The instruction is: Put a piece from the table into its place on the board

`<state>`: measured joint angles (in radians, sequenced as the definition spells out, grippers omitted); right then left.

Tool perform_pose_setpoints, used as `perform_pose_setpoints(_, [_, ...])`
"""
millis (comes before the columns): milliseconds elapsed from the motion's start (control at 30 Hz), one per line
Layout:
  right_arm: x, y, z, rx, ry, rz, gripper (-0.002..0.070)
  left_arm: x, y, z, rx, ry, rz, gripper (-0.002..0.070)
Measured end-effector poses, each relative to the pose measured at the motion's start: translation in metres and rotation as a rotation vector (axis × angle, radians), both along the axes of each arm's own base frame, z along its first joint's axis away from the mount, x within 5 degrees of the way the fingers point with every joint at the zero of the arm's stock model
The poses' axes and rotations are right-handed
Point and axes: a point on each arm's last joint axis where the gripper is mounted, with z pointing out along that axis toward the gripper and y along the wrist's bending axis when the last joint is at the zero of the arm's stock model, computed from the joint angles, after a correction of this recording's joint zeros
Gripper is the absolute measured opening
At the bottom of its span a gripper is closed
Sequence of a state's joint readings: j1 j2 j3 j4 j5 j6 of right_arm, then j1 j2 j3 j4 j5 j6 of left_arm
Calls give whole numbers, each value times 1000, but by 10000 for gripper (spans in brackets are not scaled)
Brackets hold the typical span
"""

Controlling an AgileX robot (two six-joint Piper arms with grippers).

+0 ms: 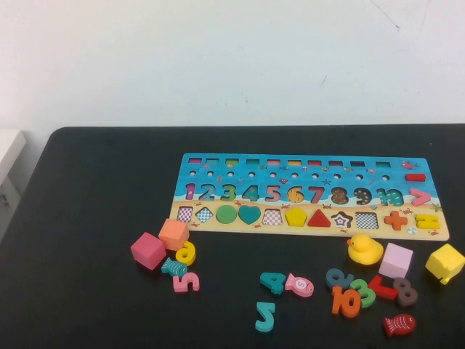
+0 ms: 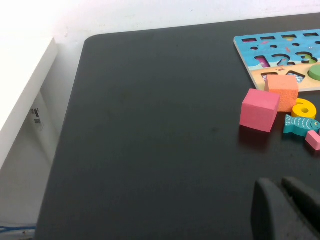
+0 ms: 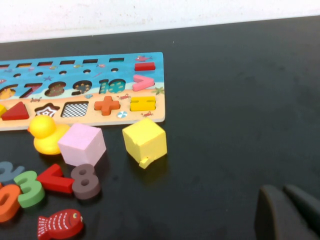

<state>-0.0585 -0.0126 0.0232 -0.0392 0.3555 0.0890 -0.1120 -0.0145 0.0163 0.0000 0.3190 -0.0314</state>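
Item: small flat yellow wooden pentagon (image 1: 296,216), stiff, light, thin-edged and probably smooth-painted. It lies flush in its cut-out in the shape row of the long wooden puzzle board (image 1: 218,169) with the blue top and sandy bottom, between a checkered empty slot and the red triangle (image 1: 318,219). The board sits toward the far edge of the large matte black table (image 1: 94,189), right of centre. Seated like this, the pentagon offers little edge to grip; if I had to lift it, I judge a pinch across two opposite flat sides would serve, with light force. Loose stock near the front edge includes the yellow rubber duck (image 1: 364,249) and the larger yellow cube (image 1: 445,262), neither being the item. My left gripper (image 2: 280,186) hangs over bare tabletop near the front left corner, fingers pressed together and holding nothing. My right gripper (image 3: 284,192) hangs near the front right corner, likewise closed and empty.
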Motion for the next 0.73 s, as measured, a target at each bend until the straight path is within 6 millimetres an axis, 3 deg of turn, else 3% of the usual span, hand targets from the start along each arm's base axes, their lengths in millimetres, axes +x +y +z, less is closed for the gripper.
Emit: perform_pose_setpoints(733, [0,-1,0,-33,2,-5,19,0,0,0,-5,1,0,-1])
